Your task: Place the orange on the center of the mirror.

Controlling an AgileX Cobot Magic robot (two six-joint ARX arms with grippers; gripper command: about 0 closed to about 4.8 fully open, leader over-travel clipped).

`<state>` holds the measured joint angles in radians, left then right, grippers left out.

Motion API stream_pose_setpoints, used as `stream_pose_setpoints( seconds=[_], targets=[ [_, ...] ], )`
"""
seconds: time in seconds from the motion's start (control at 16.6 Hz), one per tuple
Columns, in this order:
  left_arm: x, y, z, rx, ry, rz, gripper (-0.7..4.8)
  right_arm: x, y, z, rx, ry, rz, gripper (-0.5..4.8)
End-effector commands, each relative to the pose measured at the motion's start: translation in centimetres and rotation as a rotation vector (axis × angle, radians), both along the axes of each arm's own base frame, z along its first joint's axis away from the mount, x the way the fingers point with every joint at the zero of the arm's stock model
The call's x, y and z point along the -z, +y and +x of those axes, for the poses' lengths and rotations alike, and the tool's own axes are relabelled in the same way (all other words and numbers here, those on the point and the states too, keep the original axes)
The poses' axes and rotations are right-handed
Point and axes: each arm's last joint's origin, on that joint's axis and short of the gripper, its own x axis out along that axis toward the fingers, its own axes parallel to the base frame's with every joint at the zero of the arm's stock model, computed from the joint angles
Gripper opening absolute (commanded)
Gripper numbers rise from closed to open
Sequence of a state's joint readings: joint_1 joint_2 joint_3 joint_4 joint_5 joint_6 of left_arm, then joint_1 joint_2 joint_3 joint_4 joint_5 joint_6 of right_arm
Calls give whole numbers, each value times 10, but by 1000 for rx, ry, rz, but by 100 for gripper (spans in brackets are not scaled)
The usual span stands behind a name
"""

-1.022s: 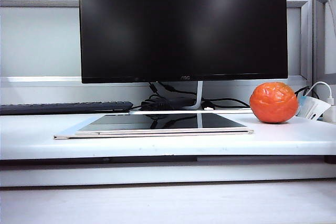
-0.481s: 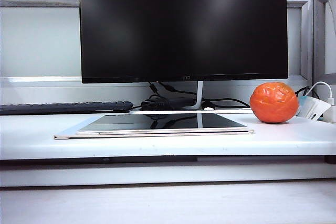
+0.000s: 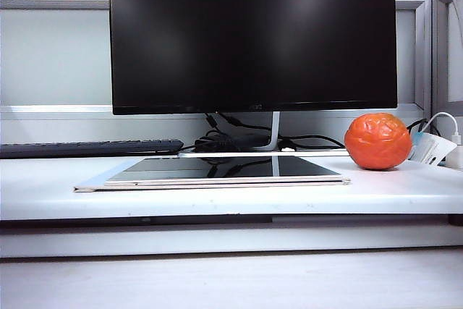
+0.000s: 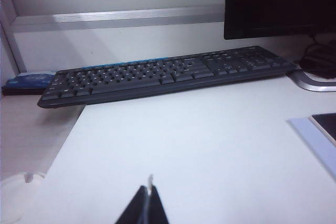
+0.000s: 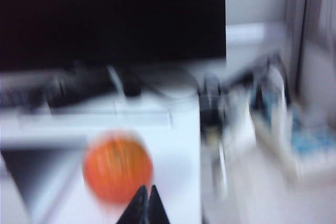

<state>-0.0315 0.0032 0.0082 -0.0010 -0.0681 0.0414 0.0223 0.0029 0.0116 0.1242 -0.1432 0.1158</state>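
The glossy, wrinkled orange [image 3: 377, 141] sits at the exterior frame's right, beside the flat cream-rimmed mirror [image 3: 217, 171]; the right gripper [image 5: 147, 191], clenched empty, is still well back from it, while the left gripper [image 4: 146, 191] is closed too.

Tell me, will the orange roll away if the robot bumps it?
Probably yes. The orange is round and sits loose on the flat white table beside the mirror, so a nudge could roll it. Its glossy, bumpy skin may also slip a little between gripper fingers.
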Motion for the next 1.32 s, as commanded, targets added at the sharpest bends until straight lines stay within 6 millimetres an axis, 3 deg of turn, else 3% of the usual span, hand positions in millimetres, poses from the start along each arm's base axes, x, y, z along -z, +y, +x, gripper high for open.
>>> stream_pose_setpoints(
  seconds=[0.06, 0.3, 0.42, 0.48, 0.6, 0.66, 0.84, 1.02, 1.32],
  targets=[
    [-1, 0, 0, 1, -9, 4, -5, -20, -2, -4, 41, -184, 108, -2],
    [-1, -1, 0, 8, -9, 3, -5, -37, -2, 0, 29, -150, 131, -1],
    [-1, -7, 0, 74, -10, 3, -5, -49, 1, 19, -38, -25, 100, 2],
    [-1, -12, -1, 128, -9, 3, -5, -56, 3, 32, -84, 33, 59, 40],
    [-1, -27, -4, 287, -10, 2, -5, -71, 11, 72, -209, 136, -11, 221],
    [-1, -39, -9, 415, -10, 2, -5, -80, 17, 102, -257, 172, -55, 479],
    [-1, -57, -20, 635, -9, 1, -5, -75, 28, 143, -297, 260, -104, 479],
    [-1, -64, -25, 722, -10, 0, -5, -53, 38, 160, -332, 354, -138, 479],
    [-1, -64, -25, 726, -10, 0, -5, -15, 57, 179, -321, 460, -180, 479]
  ],
)
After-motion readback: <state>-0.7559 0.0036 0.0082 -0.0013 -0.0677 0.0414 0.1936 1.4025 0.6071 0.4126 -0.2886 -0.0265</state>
